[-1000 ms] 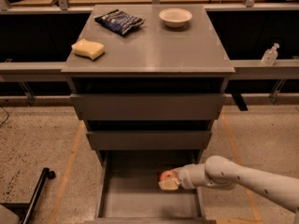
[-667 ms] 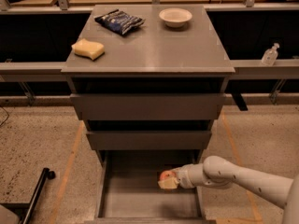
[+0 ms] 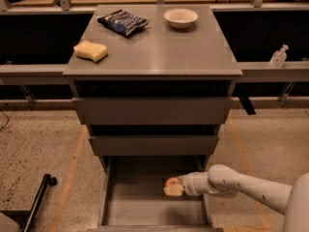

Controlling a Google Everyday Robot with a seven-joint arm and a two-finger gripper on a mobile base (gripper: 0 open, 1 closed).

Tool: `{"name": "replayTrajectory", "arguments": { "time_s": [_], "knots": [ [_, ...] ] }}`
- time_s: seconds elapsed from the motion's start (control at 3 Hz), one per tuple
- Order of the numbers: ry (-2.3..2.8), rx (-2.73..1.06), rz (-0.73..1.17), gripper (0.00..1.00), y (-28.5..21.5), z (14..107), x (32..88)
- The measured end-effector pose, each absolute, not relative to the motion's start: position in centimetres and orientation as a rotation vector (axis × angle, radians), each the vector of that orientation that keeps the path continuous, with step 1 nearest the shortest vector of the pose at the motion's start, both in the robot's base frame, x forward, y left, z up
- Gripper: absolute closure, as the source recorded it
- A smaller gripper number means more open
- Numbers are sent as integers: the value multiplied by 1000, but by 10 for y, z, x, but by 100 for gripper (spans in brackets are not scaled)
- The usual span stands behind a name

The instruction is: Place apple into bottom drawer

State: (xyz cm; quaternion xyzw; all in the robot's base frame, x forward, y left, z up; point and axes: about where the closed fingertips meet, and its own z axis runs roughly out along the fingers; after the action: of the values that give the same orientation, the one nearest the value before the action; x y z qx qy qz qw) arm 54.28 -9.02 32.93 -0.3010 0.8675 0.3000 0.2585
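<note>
Hardly anything has shifted in the last second: only the arm's elbow has edged slightly toward 9 o'clock, while the gripper [image 3: 175, 187] stays over the open bottom drawer [image 3: 140, 207]. Its fingers [image 3: 174, 191] pinch the apple [image 3: 171, 181], which hangs at the drawer's 3 o'clock side, near the right wall. The arm reaches in from 4 o'clock. Both upper drawers are closed. On the worktop [image 3: 159, 47] a yellow sponge [image 3: 90, 50] lies at 9 o'clock, a dark snack bag [image 3: 122, 22] at 11 o'clock and a white bowl [image 3: 180, 17] at 1 o'clock.
</note>
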Motion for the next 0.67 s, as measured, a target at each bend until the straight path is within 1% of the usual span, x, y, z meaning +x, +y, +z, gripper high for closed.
{"name": "replayTrajectory", "arguments": {
  "time_s": [0.33, 0.67],
  "knots": [
    [2340, -787, 824, 100, -87, 316, 544],
    [2321, -801, 835, 100, -73, 283, 551]
  ]
}}
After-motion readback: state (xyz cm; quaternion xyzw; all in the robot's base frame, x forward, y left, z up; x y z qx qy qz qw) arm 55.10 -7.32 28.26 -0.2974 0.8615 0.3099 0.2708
